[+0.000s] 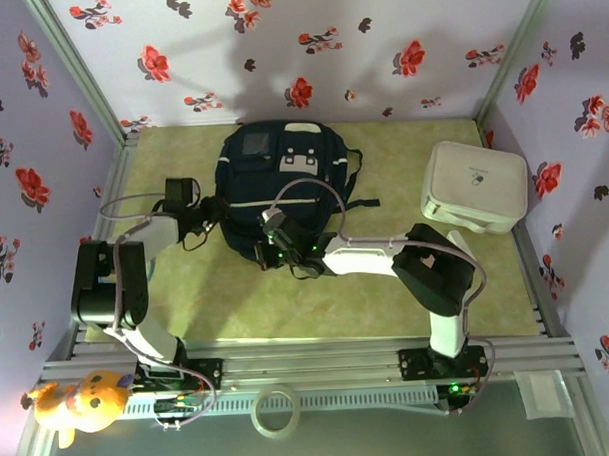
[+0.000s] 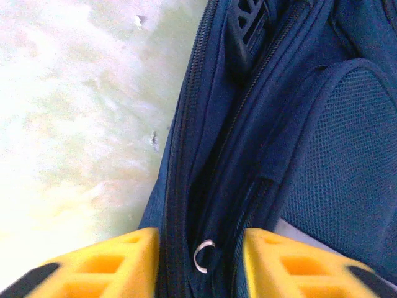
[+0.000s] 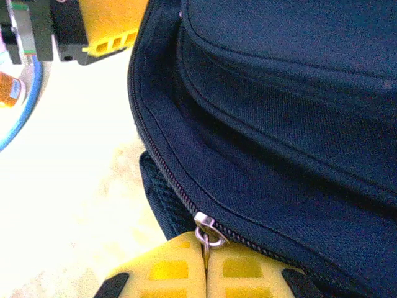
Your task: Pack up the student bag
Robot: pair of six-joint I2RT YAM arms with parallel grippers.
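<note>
Navy student bag (image 1: 278,184), lying flat mid-table, zippers closed

Student bag (image 1: 283,184) beside white box (image 1: 475,185)

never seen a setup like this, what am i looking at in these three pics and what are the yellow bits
This is a robot with two arms bolted to a table's near edge. Each arm ends in a yellow two-finger claw. The wide picture comes from a camera overhead. It shows the left arm, the right arm, a navy student bag on the table and a white box to the right. A plush toy and a tape roll lie by the near rail. The close-ups come from wrist cameras. The right claw is pinched shut on the bag's zip pull. The left claw straddles the bag's zipped side, and I can't tell whether it is squeezing.
</note>
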